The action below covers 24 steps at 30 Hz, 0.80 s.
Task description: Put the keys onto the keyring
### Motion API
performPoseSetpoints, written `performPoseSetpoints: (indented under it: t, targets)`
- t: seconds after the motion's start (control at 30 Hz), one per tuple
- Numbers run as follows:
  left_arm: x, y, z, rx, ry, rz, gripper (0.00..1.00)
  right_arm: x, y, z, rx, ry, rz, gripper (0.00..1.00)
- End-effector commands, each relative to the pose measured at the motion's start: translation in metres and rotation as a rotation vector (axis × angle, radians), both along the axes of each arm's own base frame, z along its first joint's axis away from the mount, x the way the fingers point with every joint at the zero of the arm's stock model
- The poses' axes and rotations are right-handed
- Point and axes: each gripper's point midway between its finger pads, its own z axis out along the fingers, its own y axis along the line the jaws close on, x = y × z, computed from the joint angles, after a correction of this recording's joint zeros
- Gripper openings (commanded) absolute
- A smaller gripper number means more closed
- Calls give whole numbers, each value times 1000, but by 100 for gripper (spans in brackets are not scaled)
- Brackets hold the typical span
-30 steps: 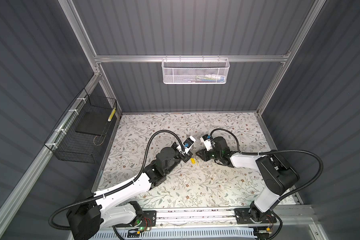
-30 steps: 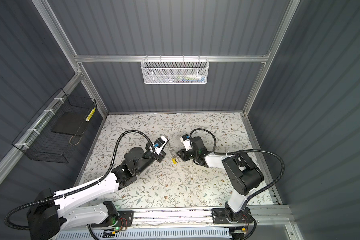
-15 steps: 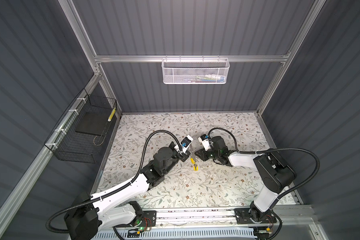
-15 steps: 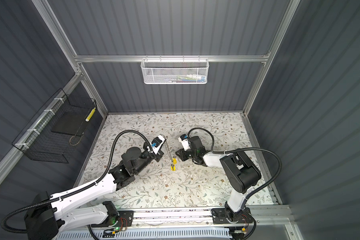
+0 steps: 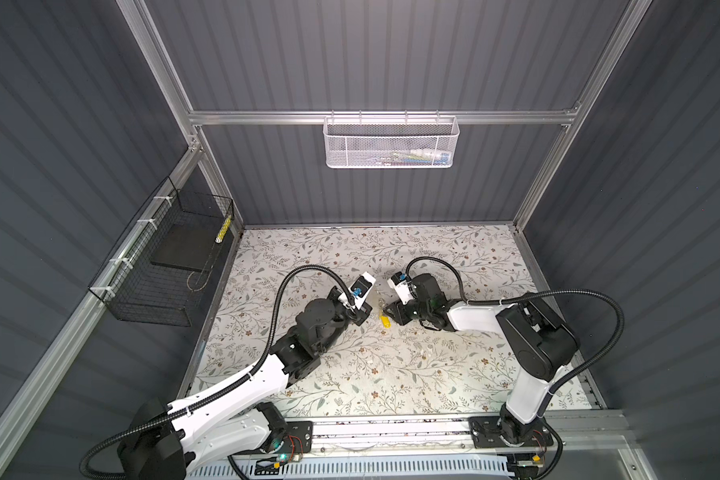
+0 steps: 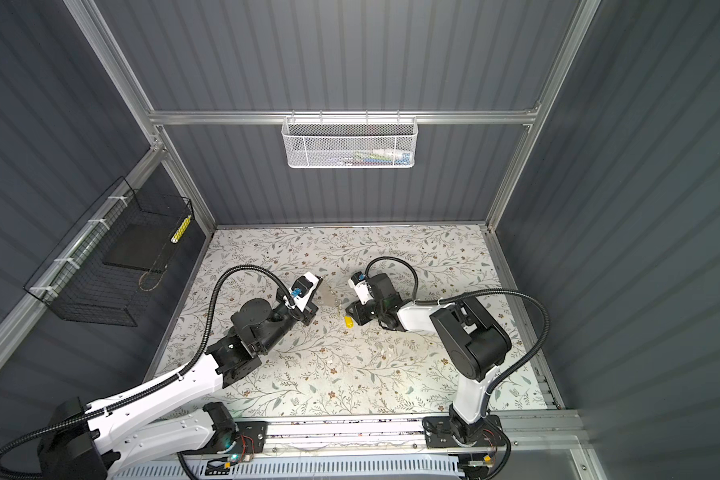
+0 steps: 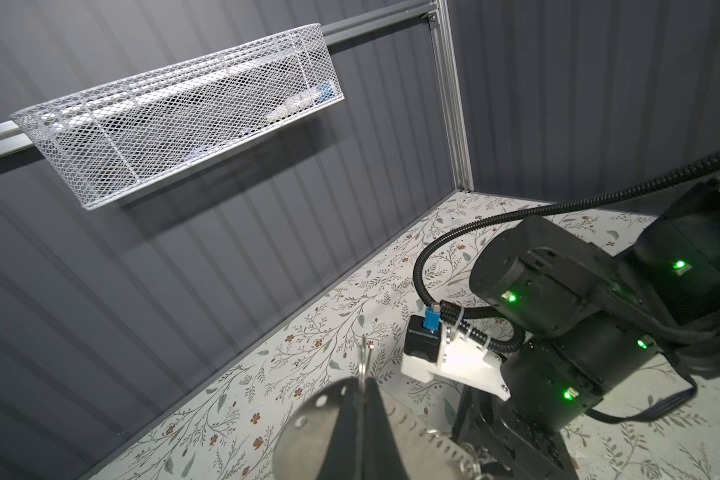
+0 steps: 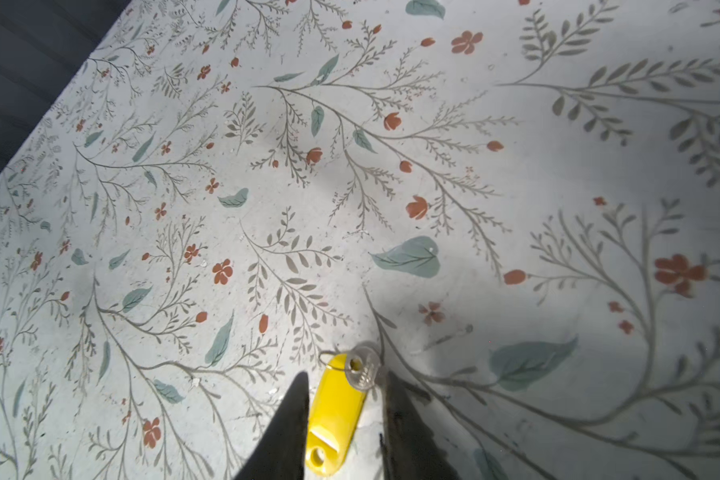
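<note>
Yellow plastic is what you are about to pinch. The key tag (image 8: pixel 335 411) lies flat near the middle of the surface (image 8: pixel 516 124), and your right end effector (image 8: pixel 348 378) stands open astride it, not yet clamped. If you close off-centre, the slick tag can squirt sideways, or a tip can catch its silvery metal piece (image 8: pixel 362 368) and twist it. If you press too low, the tips scrape the surface. Your left end effector (image 7: pixel 363 386) is closed on what looks like the thin edge of the keyring (image 6: pixel 329 297). That narrow hold could let the ring pivot during threading. A second tag does not show.
</note>
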Motion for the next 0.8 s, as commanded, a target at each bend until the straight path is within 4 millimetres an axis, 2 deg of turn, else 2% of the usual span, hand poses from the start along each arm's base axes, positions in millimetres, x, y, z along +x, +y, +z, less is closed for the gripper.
performPoseSetpoints:
  t: [0.0, 0.4, 0.77]
  targets:
    - [-1, 9, 5, -10, -20, 24, 0, 3, 2, -5, -49, -17, 0, 32]
    - [-5, 16, 7, -10, -27, 32, 0, 5, 6, -21, -121, -18, 16, 33]
    - [-5, 15, 7, -9, -27, 26, 0, 2, 10, -24, -142, -36, 39, 32]
